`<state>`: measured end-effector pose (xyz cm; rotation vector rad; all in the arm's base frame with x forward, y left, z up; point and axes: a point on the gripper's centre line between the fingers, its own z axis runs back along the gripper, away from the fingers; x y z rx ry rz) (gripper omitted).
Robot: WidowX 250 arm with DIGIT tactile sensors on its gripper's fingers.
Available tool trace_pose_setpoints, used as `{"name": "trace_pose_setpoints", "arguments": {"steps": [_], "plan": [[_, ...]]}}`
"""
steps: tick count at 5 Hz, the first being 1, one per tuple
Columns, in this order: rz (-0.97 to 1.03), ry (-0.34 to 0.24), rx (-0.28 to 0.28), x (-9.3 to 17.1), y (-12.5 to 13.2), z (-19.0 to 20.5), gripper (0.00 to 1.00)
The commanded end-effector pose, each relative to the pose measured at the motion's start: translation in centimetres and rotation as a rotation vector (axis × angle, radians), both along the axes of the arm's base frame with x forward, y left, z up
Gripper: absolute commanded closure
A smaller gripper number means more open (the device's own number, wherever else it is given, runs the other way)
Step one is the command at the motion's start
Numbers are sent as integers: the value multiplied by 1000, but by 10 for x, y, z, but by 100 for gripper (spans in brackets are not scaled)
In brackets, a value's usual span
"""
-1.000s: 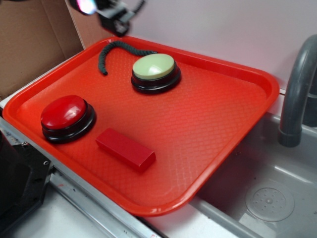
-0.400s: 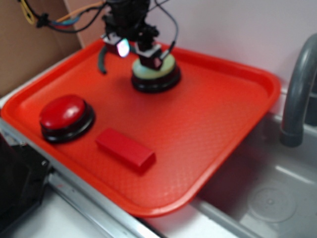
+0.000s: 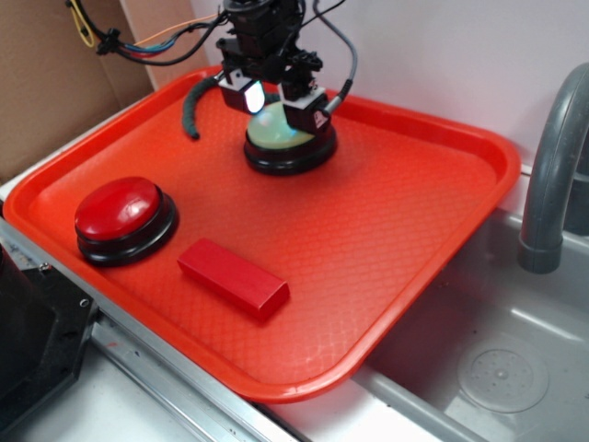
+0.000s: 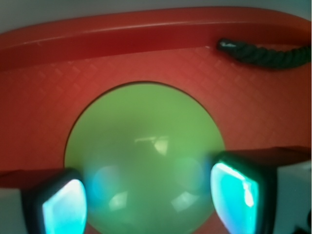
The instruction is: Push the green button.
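The green button, a pale green dome on a black base, sits at the back middle of the red tray. It fills the wrist view. My gripper is open and hangs right over the dome, its two glowing fingers spread to either side of the dome. I cannot tell whether they touch it. The red button sits at the front left of the tray, well clear of the gripper.
A red rectangular block lies near the tray's front. A dark rope curls at the back left, also in the wrist view. A grey sink with a faucet lies to the right. Cardboard stands at the left.
The gripper came in from the top of the view and dropped down over the green button, settling a little further right over its dome.
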<state>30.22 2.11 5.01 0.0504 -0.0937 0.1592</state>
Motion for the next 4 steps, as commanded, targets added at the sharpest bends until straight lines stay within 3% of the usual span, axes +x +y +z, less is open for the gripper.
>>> {"name": "trace_pose_setpoints", "arguments": {"steps": [1,2,3,4], "plan": [[-85,-34,64,-15,8,78,0],[-93,-5,62,-25,14,105,0],[-95,-24,66,-32,17,117,0],[-98,-1,58,-36,15,121,0]]}}
